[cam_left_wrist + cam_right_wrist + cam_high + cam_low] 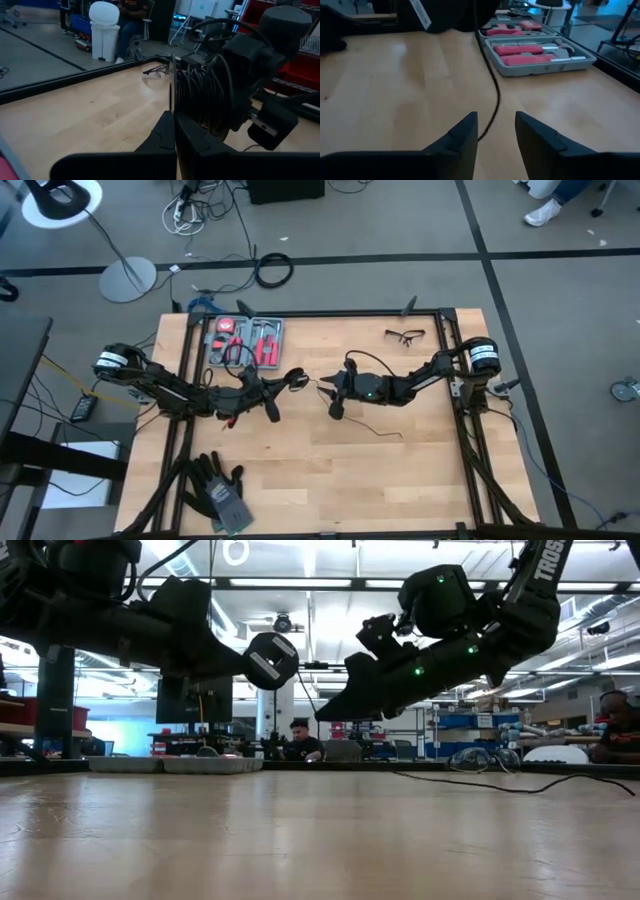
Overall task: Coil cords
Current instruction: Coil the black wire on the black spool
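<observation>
Right claw (495,132) gapes empty around the thin cord (495,95), left claw (173,131) pinched on its puck's rim — close gently, keep slack feeding evenly.

Hidden and cut-off parts

The cord (492,95) runs out of the right wrist picture past its top edge; its puck (271,660) is partly covered by the left arm, and the loose end (385,430) is too thin to follow.

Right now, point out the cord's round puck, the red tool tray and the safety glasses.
puck (271,661): low view, its round face.
red tool tray (247,342): high view, grey rim between tools.
safety glasses (404,335): high view, on the frame's bridge.
</observation>
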You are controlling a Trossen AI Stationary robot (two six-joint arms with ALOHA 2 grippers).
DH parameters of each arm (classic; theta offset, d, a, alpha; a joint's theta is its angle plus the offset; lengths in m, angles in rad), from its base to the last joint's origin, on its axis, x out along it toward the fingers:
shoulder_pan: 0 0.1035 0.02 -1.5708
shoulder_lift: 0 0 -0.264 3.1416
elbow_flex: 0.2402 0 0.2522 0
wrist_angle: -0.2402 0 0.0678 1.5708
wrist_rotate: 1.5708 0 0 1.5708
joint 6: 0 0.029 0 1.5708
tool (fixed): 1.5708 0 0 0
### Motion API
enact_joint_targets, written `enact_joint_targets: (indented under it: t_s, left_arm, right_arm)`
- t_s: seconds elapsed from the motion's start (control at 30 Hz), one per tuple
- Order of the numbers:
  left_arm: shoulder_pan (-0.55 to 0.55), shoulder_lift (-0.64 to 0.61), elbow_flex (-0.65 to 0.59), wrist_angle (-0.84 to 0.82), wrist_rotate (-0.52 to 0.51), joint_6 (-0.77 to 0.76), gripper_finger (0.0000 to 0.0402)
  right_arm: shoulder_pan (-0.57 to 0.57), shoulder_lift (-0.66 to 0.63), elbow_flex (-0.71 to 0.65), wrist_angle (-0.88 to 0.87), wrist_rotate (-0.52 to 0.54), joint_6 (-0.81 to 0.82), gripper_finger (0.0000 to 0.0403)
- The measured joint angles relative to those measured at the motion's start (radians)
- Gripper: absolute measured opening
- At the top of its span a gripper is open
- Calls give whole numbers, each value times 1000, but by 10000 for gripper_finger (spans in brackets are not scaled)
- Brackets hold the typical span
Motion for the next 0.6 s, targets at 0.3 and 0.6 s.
enact_joint_targets:
  t_s: [0.3,0.6]
  left_arm:
    - [0,0,0,39,4,4,0]
    - [0,0,0,39,7,4,0]
  right_arm:
    - [-17,0,0,5,-55,66,105]
    - [-32,0,0,6,-87,94,8]
